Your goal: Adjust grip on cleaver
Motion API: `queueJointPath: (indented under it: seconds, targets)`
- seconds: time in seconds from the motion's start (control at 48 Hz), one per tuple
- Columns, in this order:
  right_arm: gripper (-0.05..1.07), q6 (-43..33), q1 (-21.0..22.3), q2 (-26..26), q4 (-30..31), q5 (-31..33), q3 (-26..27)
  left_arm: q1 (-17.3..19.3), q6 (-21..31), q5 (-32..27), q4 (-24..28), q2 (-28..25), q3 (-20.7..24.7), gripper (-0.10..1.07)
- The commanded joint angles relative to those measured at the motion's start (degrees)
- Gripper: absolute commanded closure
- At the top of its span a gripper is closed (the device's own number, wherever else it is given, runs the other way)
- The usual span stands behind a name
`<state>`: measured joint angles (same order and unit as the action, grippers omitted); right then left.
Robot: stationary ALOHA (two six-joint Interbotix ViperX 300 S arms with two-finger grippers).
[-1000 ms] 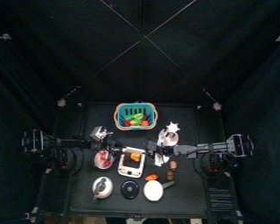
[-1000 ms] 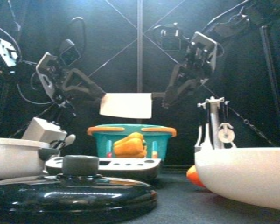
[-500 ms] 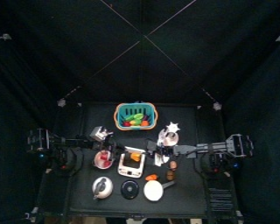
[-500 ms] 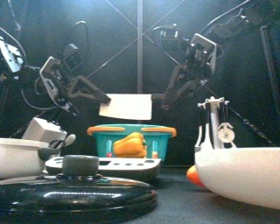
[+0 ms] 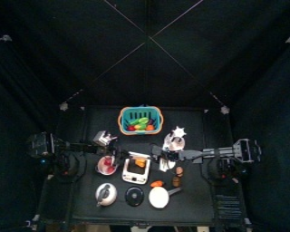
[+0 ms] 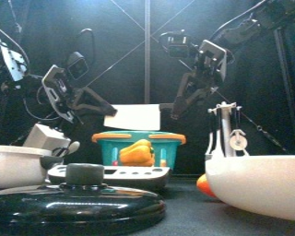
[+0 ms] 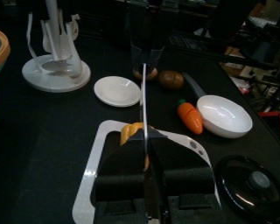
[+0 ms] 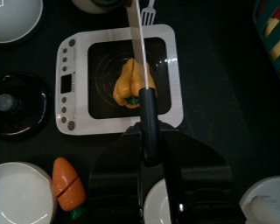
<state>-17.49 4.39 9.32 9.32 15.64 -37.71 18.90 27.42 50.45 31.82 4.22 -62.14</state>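
Cleaver [image 6: 135, 116] held in air above scale [image 8: 116, 80] with yellow pepper [image 8: 132, 80]. Right gripper [image 8: 146, 131] clamps handle; left gripper [image 7: 146, 166] narrow, pinching blade's far edge.

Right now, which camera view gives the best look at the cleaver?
The front view: the cleaver shows its broad pale blade, held up between the two arms above the teal basket. Both wrist views see it edge-on, as a thin line. In the top view it is too small to make out.
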Motion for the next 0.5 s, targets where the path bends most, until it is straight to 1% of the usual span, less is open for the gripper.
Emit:
queueJointPath:
  seconds: [0.0, 0.479]
  targets:
    - [0.67, 0.2, 0.2, 0.7, 0.2, -0.2, 1.4, 0.5, 0.1, 0.5, -0.1, 0.2, 0.9, 0.65]
    - [0.67, 0.2, -0.4, 0.4, 1.1, -0.4, 1.0, 0.3, -0.4, 0.5, 0.7, -0.4, -0.2, 0.65]
